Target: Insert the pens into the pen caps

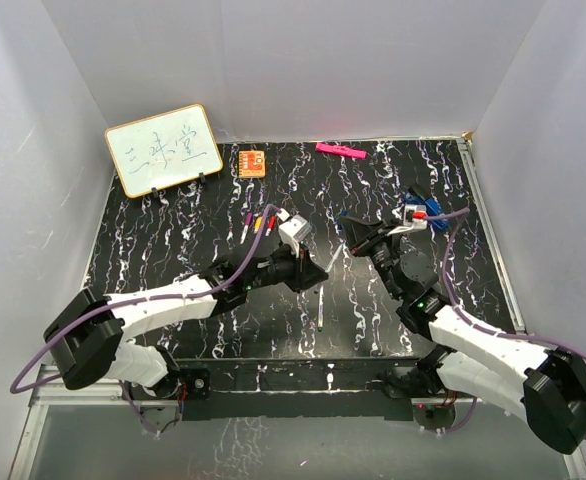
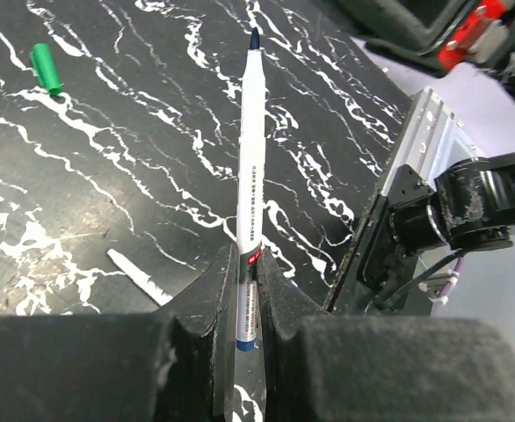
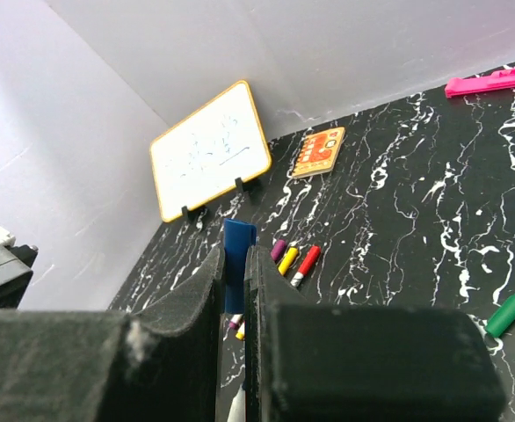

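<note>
I am clamping a blue-tipped pen [image 2: 250,149] in my left tool [image 2: 247,268] and pinching a blue cap [image 3: 238,239] in my right tool [image 3: 234,268].

A pen [image 2: 250,158] juts forward from between the left gripper's [image 2: 247,264] fingers, over the table [image 2: 108,185]; a loose cap [image 2: 46,69] lies on it ahead and to the left. A second cap [image 3: 238,239] sits between the right gripper's [image 3: 235,265] fingers. Just beyond lies a cluster of pens [image 3: 297,261], farther back a whiteboard [image 3: 209,149] and a card [image 3: 319,151].
</note>
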Robot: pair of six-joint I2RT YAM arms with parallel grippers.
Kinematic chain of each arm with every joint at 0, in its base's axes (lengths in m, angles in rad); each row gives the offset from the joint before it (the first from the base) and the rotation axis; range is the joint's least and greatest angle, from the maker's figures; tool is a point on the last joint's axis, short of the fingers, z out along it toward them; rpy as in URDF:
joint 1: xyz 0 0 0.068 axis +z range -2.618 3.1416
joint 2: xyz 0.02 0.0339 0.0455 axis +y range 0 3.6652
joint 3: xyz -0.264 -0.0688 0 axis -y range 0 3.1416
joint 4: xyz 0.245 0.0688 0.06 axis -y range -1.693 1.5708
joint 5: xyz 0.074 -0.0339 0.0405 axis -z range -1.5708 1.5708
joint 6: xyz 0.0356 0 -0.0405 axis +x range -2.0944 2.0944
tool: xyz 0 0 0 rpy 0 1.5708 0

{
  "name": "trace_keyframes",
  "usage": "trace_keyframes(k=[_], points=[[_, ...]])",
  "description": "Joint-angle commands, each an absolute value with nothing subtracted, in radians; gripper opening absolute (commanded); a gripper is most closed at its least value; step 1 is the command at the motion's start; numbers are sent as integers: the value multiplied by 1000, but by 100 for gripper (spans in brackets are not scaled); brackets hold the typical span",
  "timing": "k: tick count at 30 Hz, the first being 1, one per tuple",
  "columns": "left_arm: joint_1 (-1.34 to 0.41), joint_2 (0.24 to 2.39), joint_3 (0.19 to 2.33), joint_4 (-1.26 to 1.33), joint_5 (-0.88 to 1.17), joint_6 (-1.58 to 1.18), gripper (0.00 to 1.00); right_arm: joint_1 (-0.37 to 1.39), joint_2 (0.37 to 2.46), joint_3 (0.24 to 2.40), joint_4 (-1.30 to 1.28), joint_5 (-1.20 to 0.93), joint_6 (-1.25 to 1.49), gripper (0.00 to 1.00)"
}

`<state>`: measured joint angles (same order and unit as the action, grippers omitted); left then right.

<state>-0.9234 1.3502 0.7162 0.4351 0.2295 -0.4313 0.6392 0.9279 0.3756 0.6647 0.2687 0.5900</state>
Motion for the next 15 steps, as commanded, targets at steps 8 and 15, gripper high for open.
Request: trace_keyframes(k=[8,15], points=[[-950,1304,666,577,210,-463,0,637,881,314,828,260,624,0],[-954,1248,624,624,137,-459,0,638,868,304,829,262,635,0]])
